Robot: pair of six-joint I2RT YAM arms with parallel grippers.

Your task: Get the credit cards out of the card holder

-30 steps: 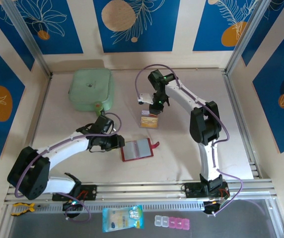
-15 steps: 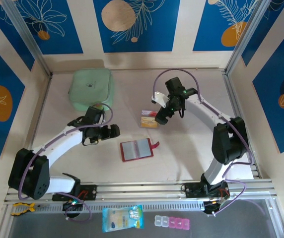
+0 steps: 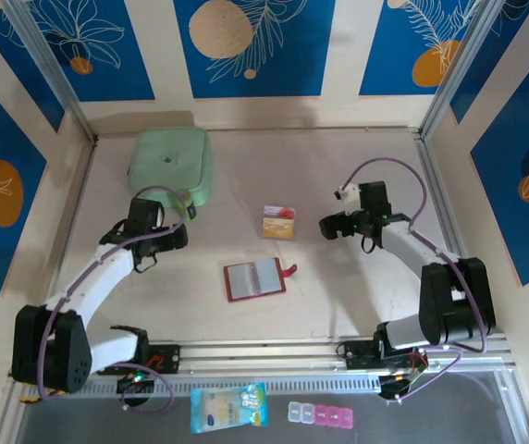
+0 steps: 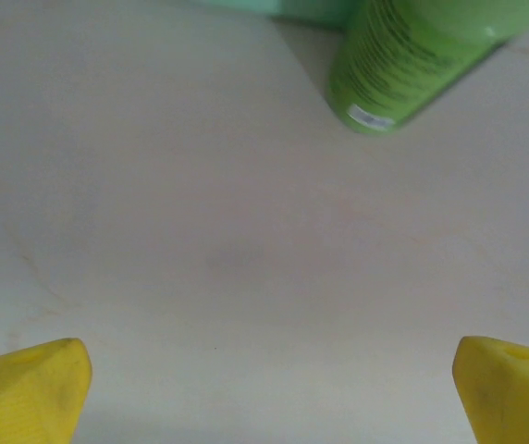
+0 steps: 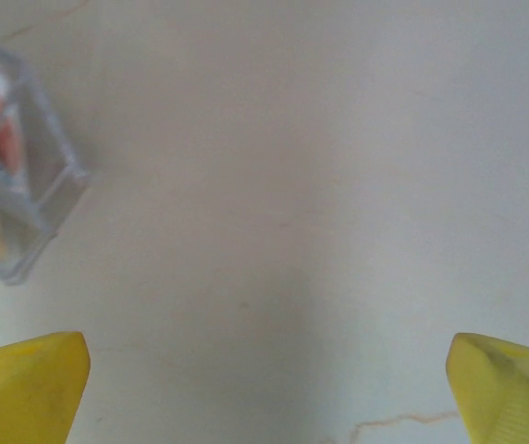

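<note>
Arms farther from open card holder, jaws wide, empty (credit cards in clear box nearby)

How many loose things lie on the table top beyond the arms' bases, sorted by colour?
Green: 2 (pale green pouch, green bottle)
Red: 1 (card holder, lying open)
Clear: 1 (clear box)
Total: 4

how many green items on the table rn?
2: pale green pouch at far left, green bottle beside its near edge. Others may hide under the arms.
</note>
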